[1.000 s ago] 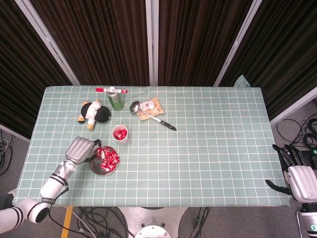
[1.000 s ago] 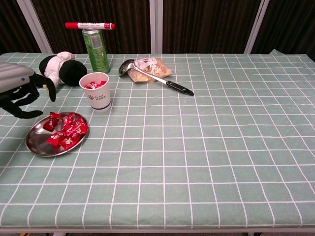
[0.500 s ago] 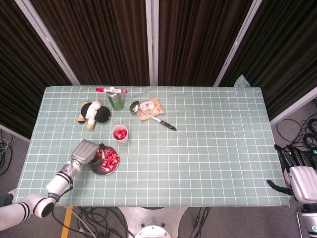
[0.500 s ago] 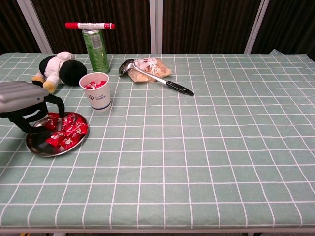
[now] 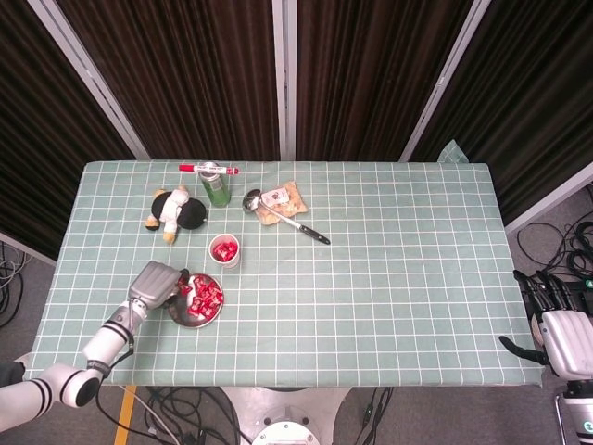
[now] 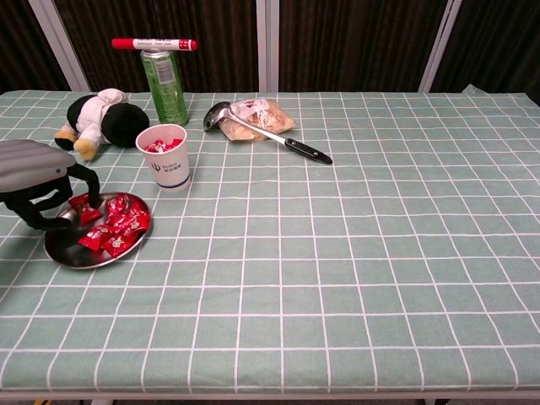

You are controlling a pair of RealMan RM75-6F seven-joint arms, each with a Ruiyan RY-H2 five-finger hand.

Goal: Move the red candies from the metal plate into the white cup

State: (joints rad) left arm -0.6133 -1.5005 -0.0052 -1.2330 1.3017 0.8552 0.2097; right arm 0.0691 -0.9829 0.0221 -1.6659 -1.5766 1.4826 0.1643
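A second ago the left hand (image 6: 38, 181) hung beside the metal plate (image 6: 74, 254), short of the sweets; now it has come down over the plate's left edge, its dark fingers (image 6: 91, 191) arched down among the nearest red candies (image 6: 114, 224). One finger stands on or just beside a candy at the back-left of the heap, but whether a wrapper is actually pinched cannot be told from either view. That reads as the start of another pick: the white cup (image 6: 165, 157) already has red candies in it, and a good share remains on the plate. The plate lies flat on the worktop (image 6: 354, 253) at the front left, with the cup upright just behind it, mouth facing up and unobstructed. The candies lie in a loose pile toward the plate's right half, their wrappers pointing every which way, so no shared long axis shows. The right hand (image 5: 556, 324) hangs off the worktop's right end, well apart from everything, fingers apart and holding nothing.
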